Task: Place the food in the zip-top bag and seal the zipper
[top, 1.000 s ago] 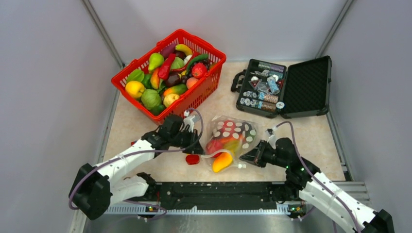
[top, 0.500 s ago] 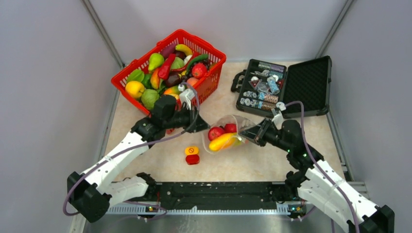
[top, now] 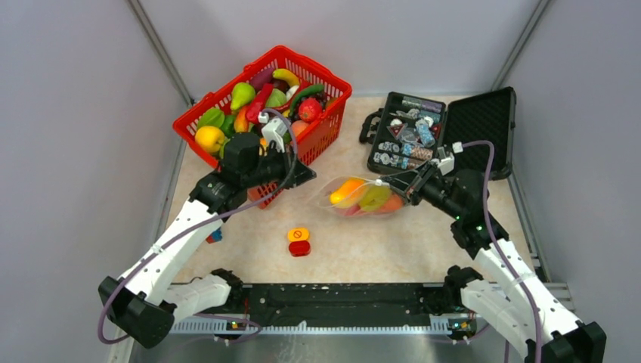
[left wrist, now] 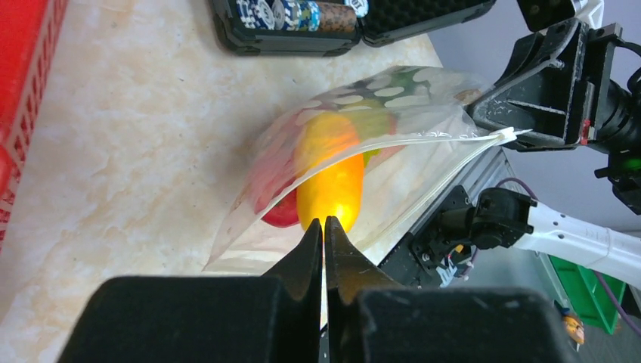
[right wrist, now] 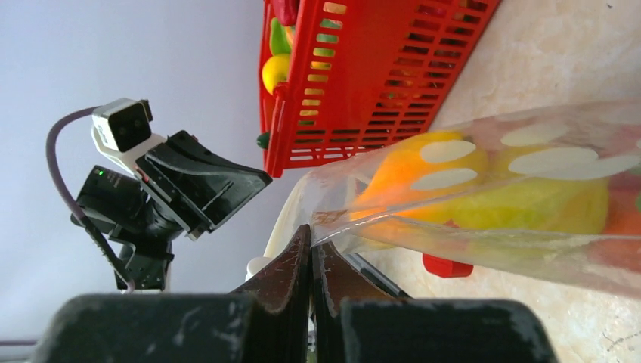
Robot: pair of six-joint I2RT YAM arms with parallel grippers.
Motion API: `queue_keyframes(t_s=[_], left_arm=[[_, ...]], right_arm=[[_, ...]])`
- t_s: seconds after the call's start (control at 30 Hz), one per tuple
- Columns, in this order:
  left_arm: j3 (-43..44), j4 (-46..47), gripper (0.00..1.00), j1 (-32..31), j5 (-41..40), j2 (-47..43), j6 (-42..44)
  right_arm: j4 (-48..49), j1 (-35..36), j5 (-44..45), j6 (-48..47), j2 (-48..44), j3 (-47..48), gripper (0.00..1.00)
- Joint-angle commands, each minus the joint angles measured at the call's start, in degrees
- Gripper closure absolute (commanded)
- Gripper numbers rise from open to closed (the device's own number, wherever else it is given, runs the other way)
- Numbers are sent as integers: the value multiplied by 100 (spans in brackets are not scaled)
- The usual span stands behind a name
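The zip-top bag (top: 361,197) hangs off the table, stretched sideways. My right gripper (top: 410,190) is shut on its right corner, seen close in the right wrist view (right wrist: 311,227). Inside lie an orange-yellow fruit (top: 348,189), a yellow-green one (top: 375,198) and a red one (left wrist: 280,212). The zipper (left wrist: 423,137) runs along the bag's upper edge toward the right gripper (left wrist: 508,130). My left gripper (top: 306,175) is shut and empty, just left of the bag and apart from it; in its own view (left wrist: 323,221) its tips point at the orange-yellow fruit (left wrist: 329,174).
The red basket (top: 317,66), with several toy fruits, stands at the back left, close behind the left gripper. An open black case (top: 476,132) stands at the back right. An orange-and-red button block (top: 298,242) and a blue-and-red brick (top: 214,236) lie on the table.
The right gripper has lifted the bag off the table and carried it back and right. The left gripper has let go of the bag and drawn back toward the basket.
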Motion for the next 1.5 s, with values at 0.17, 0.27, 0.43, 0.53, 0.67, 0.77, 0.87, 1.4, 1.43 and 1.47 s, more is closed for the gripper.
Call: queue_keyframes(t_s=[0.17, 0.27, 0.43, 0.53, 0.67, 0.77, 0.87, 1.4, 1.43, 1.47], left_arm=[[461, -48, 79, 98, -127, -365, 483], [159, 270, 59, 97, 565, -448, 863], [-599, 1008, 43, 1, 1436, -430, 1075], [-1119, 1429, 36, -283, 1031, -529, 1367], [-1865, 2154, 29, -745, 414, -801, 1945], [-2086, 2546, 25, -984, 231, -804, 2434], [-2124, 2527, 23, -1230, -162, -721, 2717], [-2041, 2247, 34, -1392, -288, -276, 3350], [-2034, 2249, 34, -1392, -288, -226, 3343], [-2029, 2250, 34, -1392, -258, -157, 3341]], right_arm=[[815, -200, -373, 410, -16, 260, 100], [658, -197, -225, 341, -45, 286, 100], [825, -197, -166, 418, 59, 197, 100], [936, -197, -192, 443, 172, 181, 100], [952, -210, -178, 388, 256, 198, 100], [965, -227, -202, 367, 309, 215, 100], [975, -244, -232, 364, 355, 247, 100], [916, -300, -250, 344, 281, 282, 100], [933, -309, -263, 350, 280, 285, 100], [950, -313, -272, 355, 280, 286, 100]])
